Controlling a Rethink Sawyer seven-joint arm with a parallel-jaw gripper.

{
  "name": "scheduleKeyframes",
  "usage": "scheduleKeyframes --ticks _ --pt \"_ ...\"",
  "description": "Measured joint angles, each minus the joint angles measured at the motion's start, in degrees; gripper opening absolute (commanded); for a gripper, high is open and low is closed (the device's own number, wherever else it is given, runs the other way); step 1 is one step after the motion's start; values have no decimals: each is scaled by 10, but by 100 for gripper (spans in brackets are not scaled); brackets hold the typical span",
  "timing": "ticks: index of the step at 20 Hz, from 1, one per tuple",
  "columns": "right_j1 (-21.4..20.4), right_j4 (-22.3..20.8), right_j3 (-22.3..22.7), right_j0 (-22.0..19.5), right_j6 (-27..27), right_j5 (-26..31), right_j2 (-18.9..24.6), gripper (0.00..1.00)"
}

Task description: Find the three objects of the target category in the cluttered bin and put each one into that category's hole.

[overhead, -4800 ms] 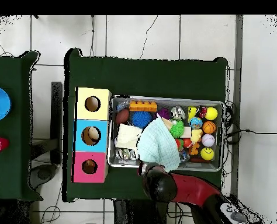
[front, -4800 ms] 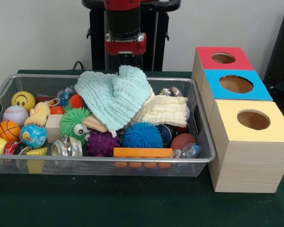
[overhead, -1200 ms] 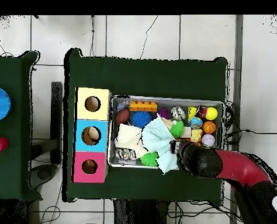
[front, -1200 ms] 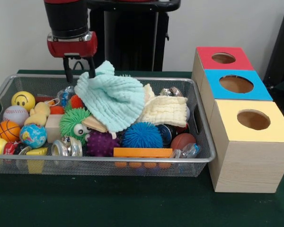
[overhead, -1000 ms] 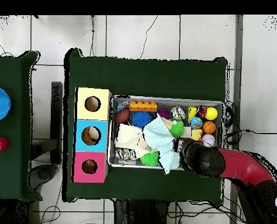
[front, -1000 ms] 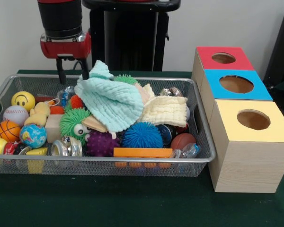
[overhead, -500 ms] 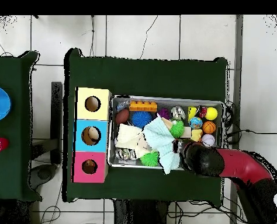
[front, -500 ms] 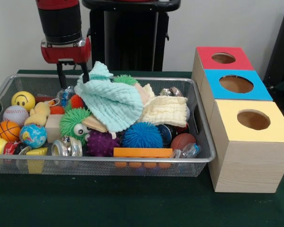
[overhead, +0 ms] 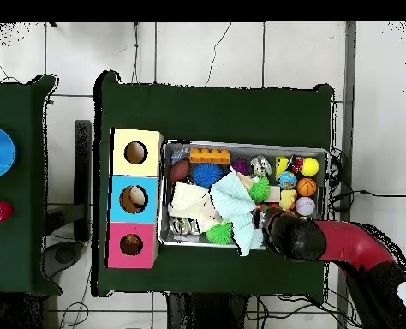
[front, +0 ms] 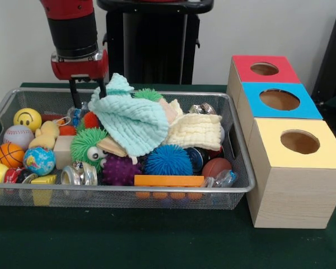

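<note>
Gripper [front: 88,92] hangs with fingers spread and empty at the wire bin's [front: 157,189] far rim beside the mint cloth [front: 131,120]; pale yellow duck [front: 45,135] sits near the bin's left end, likely light, squishy, best pinched across its body.

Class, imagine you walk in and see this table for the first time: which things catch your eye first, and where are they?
First comes the wire bin across the table, heaped with toys under a mint green cloth at its middle. To the right in the front view stand three wooden boxes in a row, the red-topped box farthest back. The red arm's gripper hangs at the cloth's back corner.
</note>
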Motion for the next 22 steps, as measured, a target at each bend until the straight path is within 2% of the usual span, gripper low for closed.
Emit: scheduleKeyframes --ticks 7,12,16,22 --pt "-1 0 -6 -3 0 3 12 100" --pt "-23 2 -5 -3 0 26 19 100" --pt "-77 23 -5 -3 0 87 27 100" --pt "-136 52 -4 -3 0 156 33 100"
